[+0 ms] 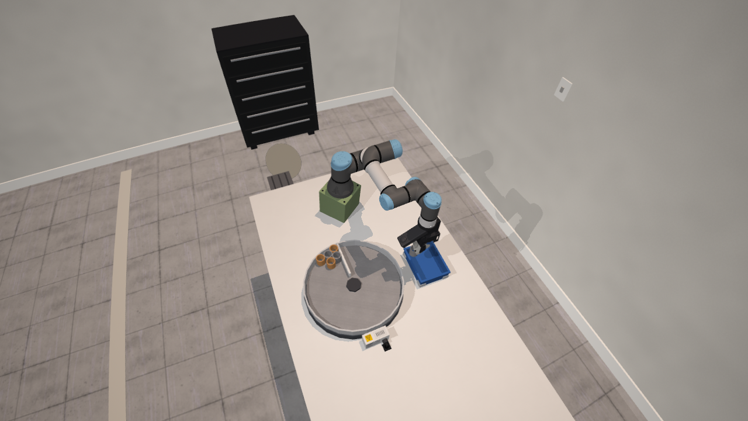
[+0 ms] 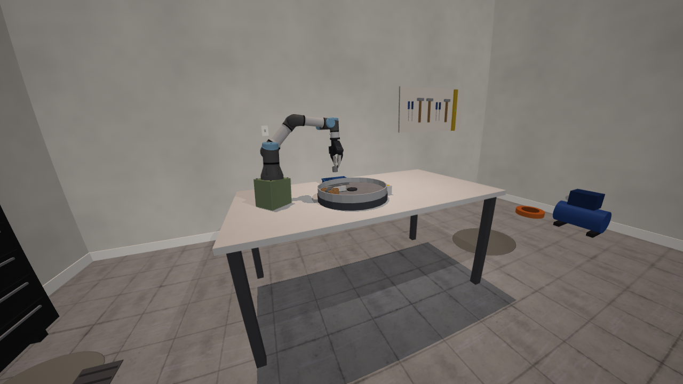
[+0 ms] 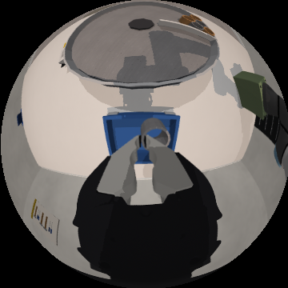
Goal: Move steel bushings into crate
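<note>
My gripper (image 1: 416, 248) (image 2: 335, 165) (image 3: 142, 136) is shut on the wall of a grey steel bushing (image 2: 334, 169) (image 3: 148, 127). It holds the bushing above the blue crate (image 1: 428, 268) (image 2: 332, 179) (image 3: 120, 138), near the crate's robot-side end. No bushing shows in the visible part of the crate; the fingers hide some of it. On the turntable (image 1: 339, 314) (image 2: 353, 199) (image 3: 100, 52), two steel bushings, one (image 1: 328, 254) beside the other (image 1: 337, 257), stand in a cluster with three copper-coloured bushings (image 1: 320, 262) (image 1: 330, 265) (image 1: 333, 248).
A pale divider (image 1: 344, 261) (image 3: 186, 29) runs beside the cluster towards the dark hub (image 1: 353, 285) (image 3: 141, 24). A raised rim surrounds the turntable, between the cluster and the crate. A white box (image 1: 375, 336) stands at its edge. The arm stands on a green block (image 1: 339, 206) (image 2: 272, 193) (image 3: 250, 94).
</note>
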Action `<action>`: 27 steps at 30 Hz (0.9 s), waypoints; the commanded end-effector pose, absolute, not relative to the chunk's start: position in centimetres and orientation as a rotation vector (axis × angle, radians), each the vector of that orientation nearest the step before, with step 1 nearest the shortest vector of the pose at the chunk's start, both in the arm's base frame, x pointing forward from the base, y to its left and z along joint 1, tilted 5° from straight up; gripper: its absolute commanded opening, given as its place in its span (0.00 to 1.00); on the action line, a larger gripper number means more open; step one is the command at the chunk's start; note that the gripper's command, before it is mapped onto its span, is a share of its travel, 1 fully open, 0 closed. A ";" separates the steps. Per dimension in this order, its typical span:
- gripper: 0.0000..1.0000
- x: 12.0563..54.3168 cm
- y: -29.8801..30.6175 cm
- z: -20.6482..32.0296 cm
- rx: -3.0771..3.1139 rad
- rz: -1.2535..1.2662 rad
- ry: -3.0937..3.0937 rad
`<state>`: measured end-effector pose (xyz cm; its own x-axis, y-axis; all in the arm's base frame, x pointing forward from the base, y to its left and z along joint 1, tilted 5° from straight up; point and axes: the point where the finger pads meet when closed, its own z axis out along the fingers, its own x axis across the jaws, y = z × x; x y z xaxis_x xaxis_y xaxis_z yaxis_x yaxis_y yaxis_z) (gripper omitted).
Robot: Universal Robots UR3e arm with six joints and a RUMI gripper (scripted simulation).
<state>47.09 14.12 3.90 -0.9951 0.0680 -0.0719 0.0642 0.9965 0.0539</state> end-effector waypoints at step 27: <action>0.00 48.9 18.5 4.4 0.102 0.077 3.067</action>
<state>48.65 18.03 4.18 -0.9952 0.0682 -0.0706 0.0645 0.9965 0.0532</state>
